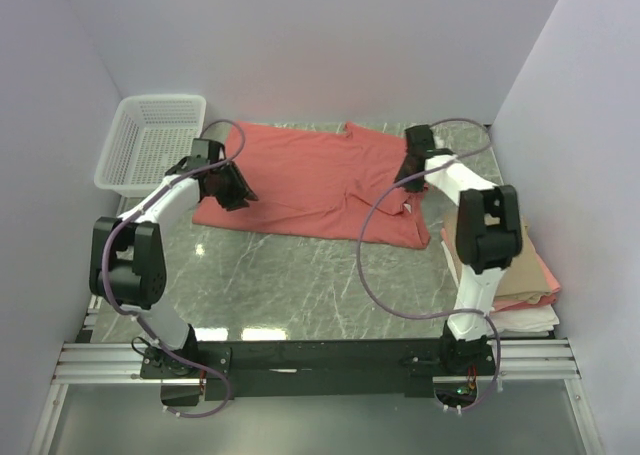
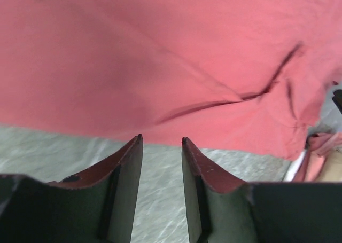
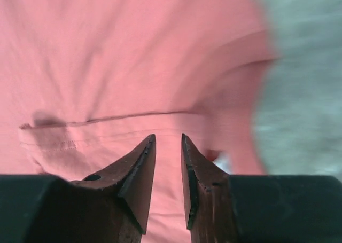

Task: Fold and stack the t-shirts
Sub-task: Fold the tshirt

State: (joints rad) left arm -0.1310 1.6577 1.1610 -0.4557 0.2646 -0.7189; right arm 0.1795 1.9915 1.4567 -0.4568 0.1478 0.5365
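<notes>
Shirt (image 1: 300, 175) lies spread beside the basket (image 1: 165, 100). My left gripper (image 2: 162, 138), nearer the basket, gapes empty; my right gripper (image 3: 168, 136), farther off, stands barely parted. Pinch both edges evenly before folding.

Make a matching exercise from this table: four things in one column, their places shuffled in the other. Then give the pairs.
Things
1. salmon-red t-shirt
2. white mesh basket
3. folded tan shirt
4. left pincer

Places
A. far left corner of the table
B. at the red shirt's left edge, jaws apart
C. right edge of the table, on a stack beside the right arm
D. spread out across the far middle of the table

Pairs: 1-D, 2-A, 3-C, 4-B
</notes>
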